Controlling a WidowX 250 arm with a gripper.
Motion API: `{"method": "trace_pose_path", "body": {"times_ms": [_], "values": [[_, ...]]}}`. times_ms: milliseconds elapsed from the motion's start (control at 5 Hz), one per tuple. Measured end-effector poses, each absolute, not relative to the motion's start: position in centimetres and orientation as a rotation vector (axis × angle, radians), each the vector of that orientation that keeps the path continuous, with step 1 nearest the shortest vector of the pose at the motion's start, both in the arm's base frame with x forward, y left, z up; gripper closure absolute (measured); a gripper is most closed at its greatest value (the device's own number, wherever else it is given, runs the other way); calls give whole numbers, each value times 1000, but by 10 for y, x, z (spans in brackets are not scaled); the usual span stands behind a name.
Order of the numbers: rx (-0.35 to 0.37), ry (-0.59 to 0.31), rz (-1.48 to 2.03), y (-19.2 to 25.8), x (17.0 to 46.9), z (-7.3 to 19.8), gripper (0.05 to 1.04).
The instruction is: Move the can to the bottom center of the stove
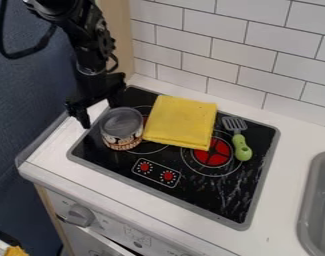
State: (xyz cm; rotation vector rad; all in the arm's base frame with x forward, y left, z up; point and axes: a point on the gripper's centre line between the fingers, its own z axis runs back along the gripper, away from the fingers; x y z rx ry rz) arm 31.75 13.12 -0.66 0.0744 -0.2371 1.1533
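Note:
The gripper (100, 113) hangs over the upper-left corner of the stove, its two fingers spread with nothing seen between them. Just to its lower right stands the can (122, 129), upright on the left part of the black stove top (101, 158), with a grey lid and a printed label. The can's right side is up against or very near the folded yellow cloth. I cannot tell whether the right finger touches the can's rim.
The yellow cloth (181, 121) covers the upper middle of the stove. A green-handled spatula (239, 142) lies right of it, by a red burner. A grey sink (317, 200) is at the right edge; a tiled wall (251, 62) rises behind.

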Motion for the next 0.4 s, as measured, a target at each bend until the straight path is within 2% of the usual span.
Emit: {"method": "trace_pose_path", "body": {"times_ms": [400], "values": [[53,-159,1184,114,293,-16,84]]}}
